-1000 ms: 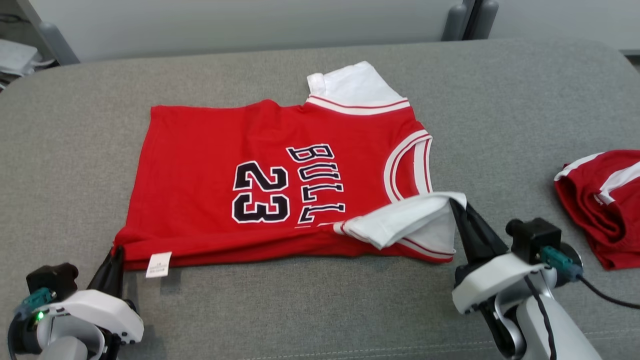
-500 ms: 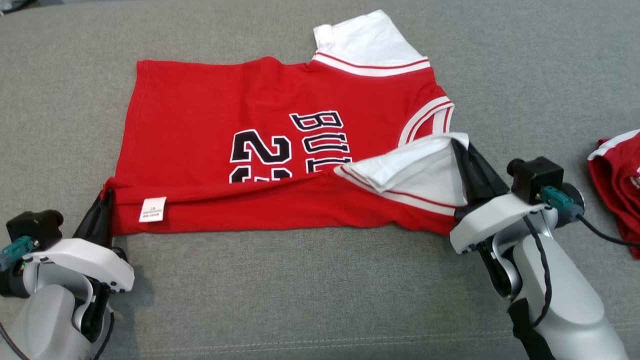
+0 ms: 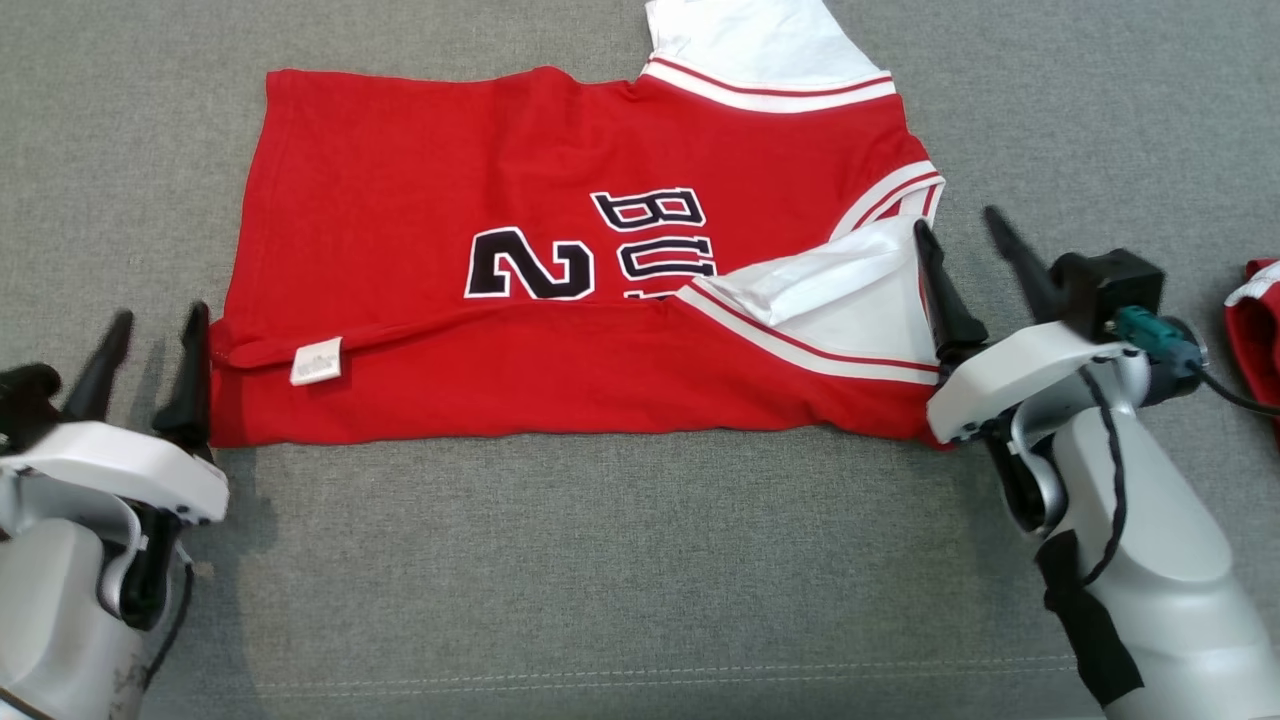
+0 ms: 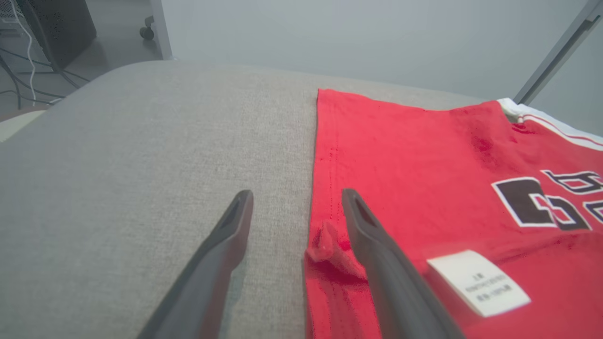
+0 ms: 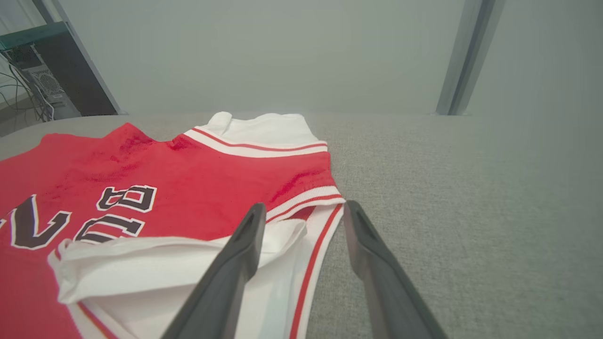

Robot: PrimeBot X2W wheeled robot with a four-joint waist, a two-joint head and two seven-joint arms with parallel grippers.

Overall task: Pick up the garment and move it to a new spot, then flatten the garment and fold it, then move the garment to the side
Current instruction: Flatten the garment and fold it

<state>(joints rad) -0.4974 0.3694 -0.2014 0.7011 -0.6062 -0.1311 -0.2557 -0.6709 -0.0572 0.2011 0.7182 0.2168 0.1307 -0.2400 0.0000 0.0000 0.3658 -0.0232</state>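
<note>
At lower left of the head view: left end effector, fingers spread, holding nothing. Its inner finger stands at the garment's left edge and its outer finger over the bare tabletop. In the left wrist view a small pucker of red cloth lies by the inner finger, gripped by neither.

Left of centre: label, white, showing because the strip it sits on is turned inside up.

Centre to upper centre: garment, red with black-and-white lettering, flat on the tabletop. Its near long edge is turned over onto the front, hiding the lower part of the number and letters. The first lengthwise fold is judged laid.

Top, right of centre: far sleeve, white, jutting past the outline, not yet folded in.

Centre right: sleeve, white with red stripes, tucked inward over the fold, apparently to keep the outline straight.

Right: right end effector, fingers spread and empty, with the inner finger at the sleeve's edge. The two end effectors stand one at each end of the fold line.

Right edge: red cloth, apart from the garment.
</note>
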